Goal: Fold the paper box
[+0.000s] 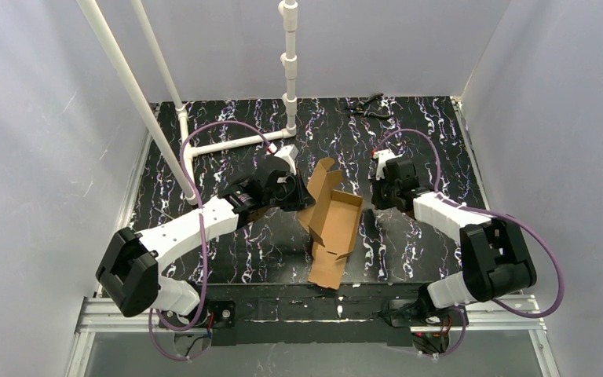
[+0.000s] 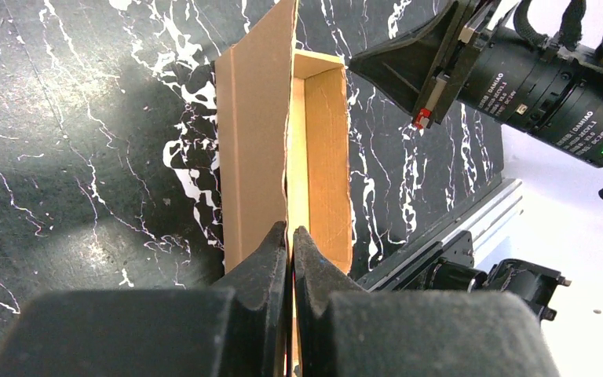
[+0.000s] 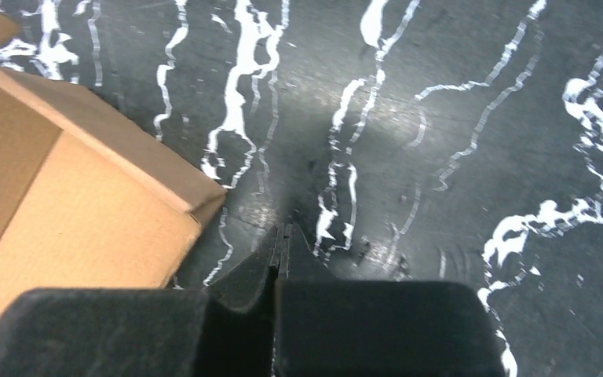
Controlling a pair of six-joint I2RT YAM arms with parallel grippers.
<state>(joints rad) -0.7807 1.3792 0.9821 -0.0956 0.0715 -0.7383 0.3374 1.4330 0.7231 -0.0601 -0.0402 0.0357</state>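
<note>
One paper box [image 1: 336, 224] lies in the middle of the black marbled table [image 1: 228, 251]. Its long axis runs from far to near, its open side faces up, and a flap is raised at the far end. In the left wrist view, the left gripper [image 2: 291, 236] is pinched on the box's thin left wall. In the right wrist view, the right gripper [image 3: 284, 236] is closed and empty, just right of the box.

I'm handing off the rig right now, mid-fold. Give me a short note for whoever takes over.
Left gripper: shut, pinching an upright side wall of the paper box.
Right gripper: shut, empty, just off the box's right side, not touching it.
Box: mid-table, partly formed; side walls up, top open.
To do: the near flap lies flat and the far flap stands loose; fold and tuck them.
</note>
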